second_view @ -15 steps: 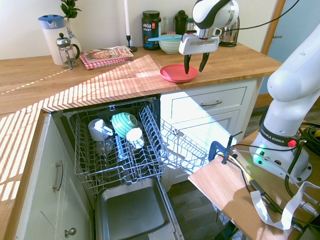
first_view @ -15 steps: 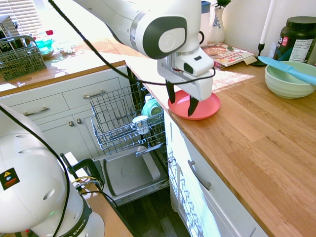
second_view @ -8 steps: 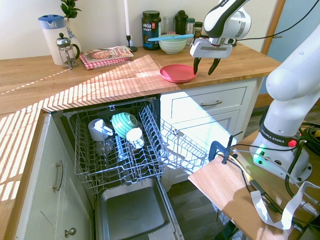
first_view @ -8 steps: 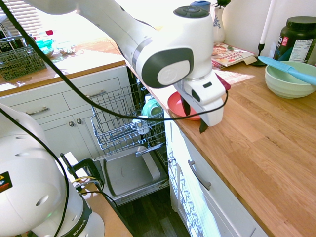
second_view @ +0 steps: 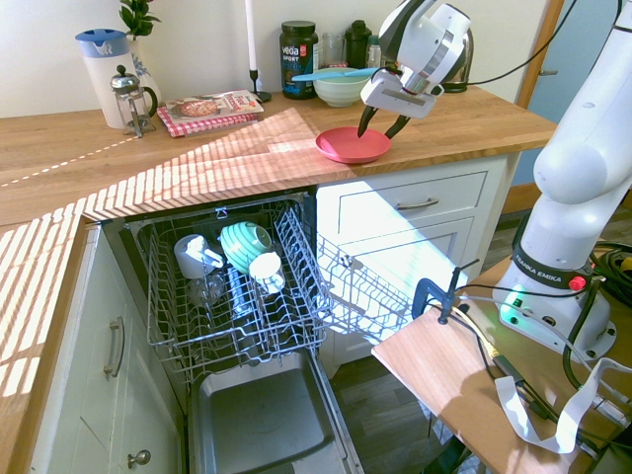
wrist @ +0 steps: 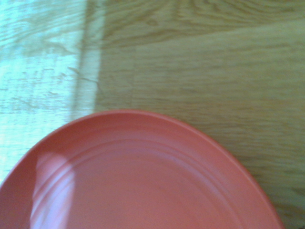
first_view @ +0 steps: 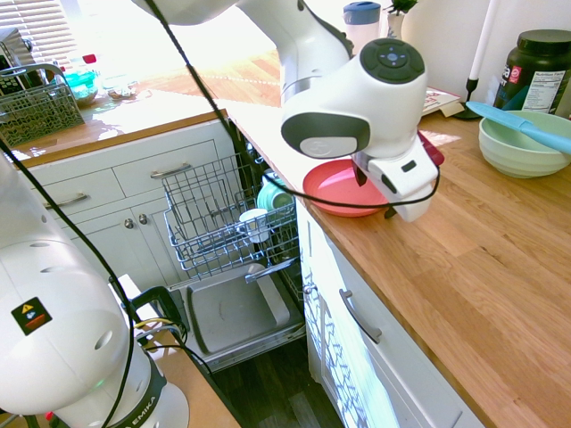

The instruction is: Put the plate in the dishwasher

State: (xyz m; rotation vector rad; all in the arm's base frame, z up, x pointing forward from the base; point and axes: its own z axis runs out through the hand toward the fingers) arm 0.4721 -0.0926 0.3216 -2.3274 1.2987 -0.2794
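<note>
The coral-red plate (first_view: pixel 328 190) lies flat on the wooden counter, near its front edge and just right of the open dishwasher (second_view: pixel 237 296). My gripper (second_view: pixel 380 124) hangs tilted over the plate's right rim, open, with nothing between its dark fingers (second_view: pixel 366 119). From the other side the gripper (first_view: pixel 375 194) stands at the plate's near-right edge. Close up, the wrist view shows the plate (wrist: pixel 143 181) and bare wood beyond it. The dishwasher's grey wire rack (first_view: pixel 219 218) is pulled out over the lowered door panel (first_view: pixel 234 312).
The rack holds a teal bowl (second_view: pixel 245 240) and white cups (second_view: pixel 265 269). A pale green bowl (first_view: pixel 522 143) with a blue spatula, a black tub (first_view: pixel 540 67) and a magazine (second_view: pixel 212 107) stand behind the plate. A dark cutlery basket (first_view: pixel 36 102) sits on the far counter.
The gripper stood upright over the plate, swung out past its edge, and now leans tilted back at the rim. It stayed open. The plate has not moved.
</note>
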